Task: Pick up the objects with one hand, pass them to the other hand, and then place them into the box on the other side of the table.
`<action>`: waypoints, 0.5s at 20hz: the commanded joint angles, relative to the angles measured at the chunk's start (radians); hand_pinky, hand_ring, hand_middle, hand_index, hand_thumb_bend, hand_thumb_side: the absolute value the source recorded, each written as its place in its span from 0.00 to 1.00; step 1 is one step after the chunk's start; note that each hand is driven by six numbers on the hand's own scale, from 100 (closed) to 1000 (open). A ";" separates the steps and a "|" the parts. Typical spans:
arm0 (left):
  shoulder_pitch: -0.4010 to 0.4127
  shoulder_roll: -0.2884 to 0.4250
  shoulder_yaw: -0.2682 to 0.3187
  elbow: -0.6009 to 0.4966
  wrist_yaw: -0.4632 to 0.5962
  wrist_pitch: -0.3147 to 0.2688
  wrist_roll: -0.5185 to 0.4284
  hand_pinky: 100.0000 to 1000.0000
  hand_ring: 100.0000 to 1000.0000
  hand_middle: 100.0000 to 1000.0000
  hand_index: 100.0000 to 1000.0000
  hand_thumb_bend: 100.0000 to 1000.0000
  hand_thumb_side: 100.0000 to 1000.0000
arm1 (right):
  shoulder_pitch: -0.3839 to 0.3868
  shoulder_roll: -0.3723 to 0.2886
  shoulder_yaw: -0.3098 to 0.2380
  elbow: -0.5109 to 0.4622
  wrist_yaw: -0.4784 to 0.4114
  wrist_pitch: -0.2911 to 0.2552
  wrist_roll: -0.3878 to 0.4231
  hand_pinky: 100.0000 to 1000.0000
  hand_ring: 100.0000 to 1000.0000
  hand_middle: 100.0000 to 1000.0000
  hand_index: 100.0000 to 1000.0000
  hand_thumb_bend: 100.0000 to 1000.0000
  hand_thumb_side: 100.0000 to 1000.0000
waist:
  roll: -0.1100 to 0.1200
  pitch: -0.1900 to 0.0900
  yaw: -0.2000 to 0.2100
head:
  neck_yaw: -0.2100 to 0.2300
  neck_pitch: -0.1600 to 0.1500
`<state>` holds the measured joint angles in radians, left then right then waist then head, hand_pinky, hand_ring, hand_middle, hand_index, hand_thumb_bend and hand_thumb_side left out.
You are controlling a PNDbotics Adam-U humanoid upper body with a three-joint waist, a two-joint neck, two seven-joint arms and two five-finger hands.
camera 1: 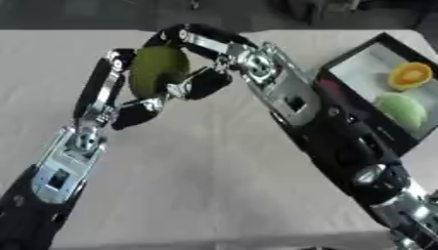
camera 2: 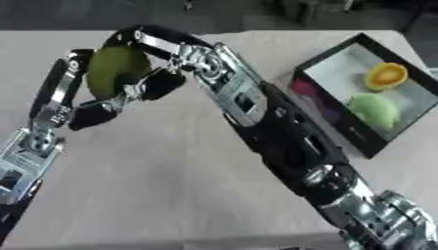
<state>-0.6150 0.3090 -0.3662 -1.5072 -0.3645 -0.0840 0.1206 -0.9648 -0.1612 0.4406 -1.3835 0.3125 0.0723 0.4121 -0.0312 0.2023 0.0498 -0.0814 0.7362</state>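
While both hands meet above the middle of the tabletop [camera 1: 214, 195], the green fruit [camera 1: 158, 71] sits between them, lifted clear of the surface, so this looks like the handover itself. The left hand [camera 1: 116, 93] comes up from the lower left with its fingers curled round the near and left side of the fruit, a dark fingertip tucked under it. The right hand [camera 1: 218, 61] reaches in from the right, its fingers arched over the top and its thumb pressed at the fruit's lower right side, so it too is closed on the fruit. Which hand carries the weight cannot be told.

The fruit is a smooth, rounded oval, probably an artificial one, so I judge it light and stiff, unlikely to bruise or give under the fingers. Its skin looks even and slightly glossy, which suggests it may slip or roll out of a narrow pinch. The safest hold is across its widest part, fingers on one side and thumb opposite, with something underneath.

The box [camera 1: 338, 105], dark-walled with a pale floor, lies at the right edge of the tabletop, well apart from the hands, and already holds an orange piece [camera 1: 410, 75] and a light green piece [camera 1: 402, 110].
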 commanded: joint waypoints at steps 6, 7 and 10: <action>-0.010 0.003 0.025 -0.012 -0.006 0.057 0.043 0.66 0.45 0.45 0.70 0.45 0.14 | 0.001 -0.055 -0.005 -0.074 -0.098 0.053 -0.005 0.96 0.75 0.50 0.49 0.11 0.00 | 0.004 -0.017 -0.001 | 0.000 -0.005; -0.007 0.004 0.028 -0.008 -0.010 0.073 0.049 0.67 0.47 0.47 0.73 0.49 0.19 | 0.002 -0.059 -0.009 -0.080 -0.102 0.057 -0.008 0.96 0.75 0.50 0.49 0.11 0.00 | 0.004 -0.017 -0.002 | 0.001 -0.004; 0.001 0.009 0.035 0.011 -0.019 0.143 0.057 0.69 0.51 0.53 0.83 0.61 0.34 | 0.007 -0.074 -0.022 -0.102 -0.115 0.070 -0.027 0.96 0.75 0.50 0.49 0.12 0.00 | 0.004 -0.018 -0.003 | 0.001 -0.003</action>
<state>-0.6042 0.3090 -0.3462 -1.4926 -0.3752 0.0337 0.1715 -0.9406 -0.2160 0.4339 -1.4533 0.2105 0.1366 0.3920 -0.0312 0.2023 0.0476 -0.0811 0.7362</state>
